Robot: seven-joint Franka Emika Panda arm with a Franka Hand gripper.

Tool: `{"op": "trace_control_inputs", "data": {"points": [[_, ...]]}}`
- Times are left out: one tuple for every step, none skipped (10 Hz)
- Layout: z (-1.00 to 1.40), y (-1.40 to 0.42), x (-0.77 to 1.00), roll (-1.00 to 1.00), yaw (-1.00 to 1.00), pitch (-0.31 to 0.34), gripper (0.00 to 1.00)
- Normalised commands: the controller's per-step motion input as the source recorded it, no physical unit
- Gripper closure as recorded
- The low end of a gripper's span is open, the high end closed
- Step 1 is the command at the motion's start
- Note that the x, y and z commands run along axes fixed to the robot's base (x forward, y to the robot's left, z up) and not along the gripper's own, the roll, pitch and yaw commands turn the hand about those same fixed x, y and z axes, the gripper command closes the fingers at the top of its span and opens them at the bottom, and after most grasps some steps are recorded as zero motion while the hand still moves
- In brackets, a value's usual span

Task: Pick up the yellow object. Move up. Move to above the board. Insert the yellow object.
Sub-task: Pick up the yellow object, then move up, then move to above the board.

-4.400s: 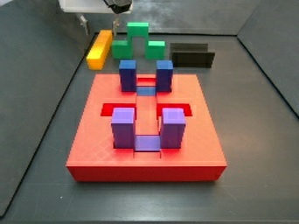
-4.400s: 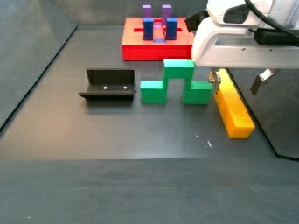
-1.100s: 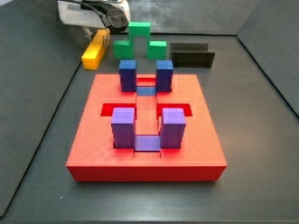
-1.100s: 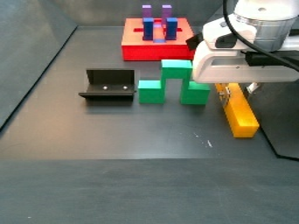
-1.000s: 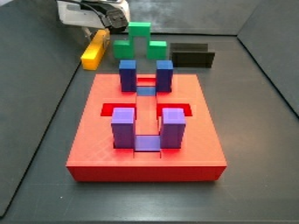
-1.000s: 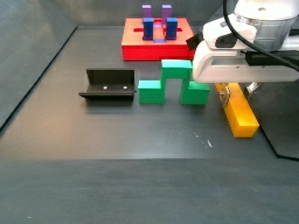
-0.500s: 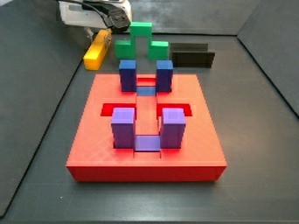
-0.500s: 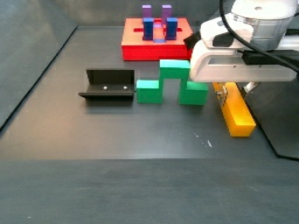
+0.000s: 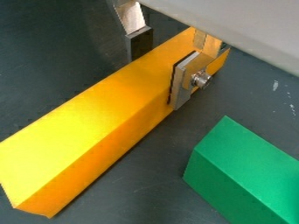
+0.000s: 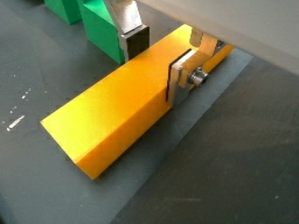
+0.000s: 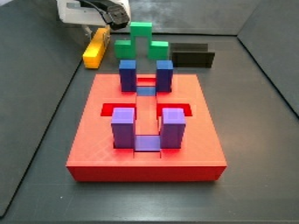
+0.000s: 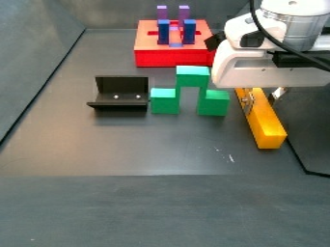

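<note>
Gripper (image 9: 160, 54) fingers are clamped on one yellow object (image 9: 100, 127), lying on the floor beside one green block (image 9: 246, 171). One board (image 11: 140, 144) with two blue and two purple blocks is seen well apart.

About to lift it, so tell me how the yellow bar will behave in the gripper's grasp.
The yellow bar looks rigid and straight-edged, so it should not flex. The gripper straddles it near the middle, so it should stay fairly level on lifting. Its faces look smooth and glossy, so some slip between the pads is possible.
</note>
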Motion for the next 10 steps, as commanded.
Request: {"op": "trace_control_inputs", "data": {"points": [[0.0, 0.0, 0.0, 0.0, 0.0, 0.0, 1.0], [0.0, 0.0, 0.0, 0.0, 0.0, 0.0, 1.0], [0.0, 0.0, 0.0, 0.0, 0.0, 0.0, 1.0], [0.83, 0.0, 0.0, 0.0, 0.0, 0.0, 1.0], [0.78, -0.03, -0.08, -0.01, 0.0, 0.04, 1.0], [0.58, -0.02, -0.12, 0.04, 0.0, 0.065, 1.0], [0.42, -0.01, -0.1, 0.09, 0.0, 0.065, 1.0], [1.4, 0.0, 0.0, 0.0, 0.0, 0.0, 1.0], [1.4, 0.0, 0.0, -0.02, 0.0, 0.019, 1.0], [1.4, 0.01, -0.04, 0.0, 0.0, 0.057, 1.0]]}}
